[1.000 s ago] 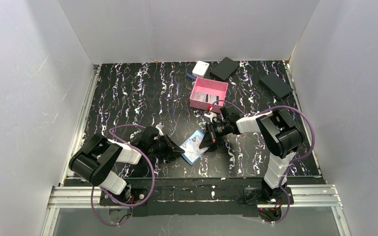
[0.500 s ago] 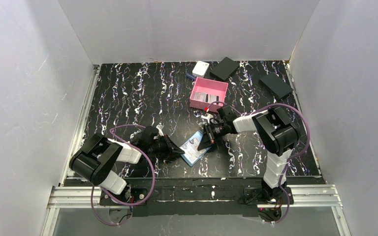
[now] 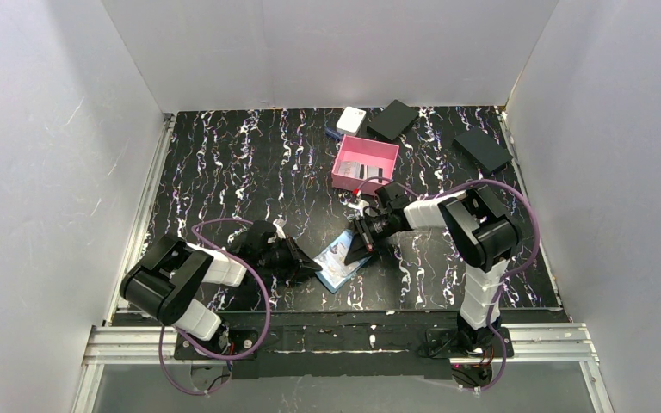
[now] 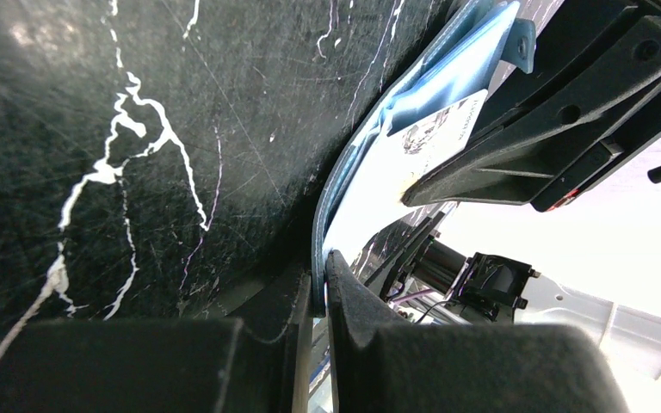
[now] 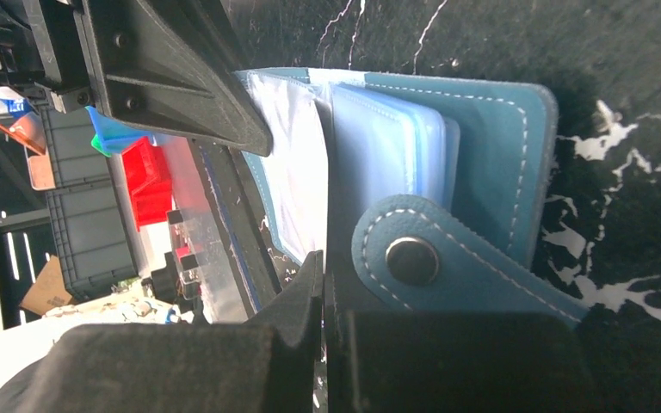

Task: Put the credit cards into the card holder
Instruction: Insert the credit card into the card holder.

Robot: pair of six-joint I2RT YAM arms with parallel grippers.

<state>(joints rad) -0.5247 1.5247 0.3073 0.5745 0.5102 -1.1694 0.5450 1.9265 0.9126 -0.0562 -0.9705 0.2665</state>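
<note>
While the wallet hangs open between the two arms near the front of the tabletop, each gripper has hold of something. The left gripper is pinched on the wallet's left edge. In its wrist view the blue cover bends away from the closed fingers, with the paler inner leaves facing the other arm.

The right gripper meets the wallet from the right with its fingers pressed together. It appears to be clamped on a card, a pale one with small print. The card lies against the wallet's inside, and its far end sits among the clear sleeves. In the right wrist view it shows only as a thin white line running up from the fingertips, so the grip itself is hard to see. The snap tab lies unfastened, folded across the near corner of the wallet, just beside those fingers.

Farther back, right of centre, the pink tray holds more cards. A white box and a black box sit behind it. A second black box lies near the right rear corner.
</note>
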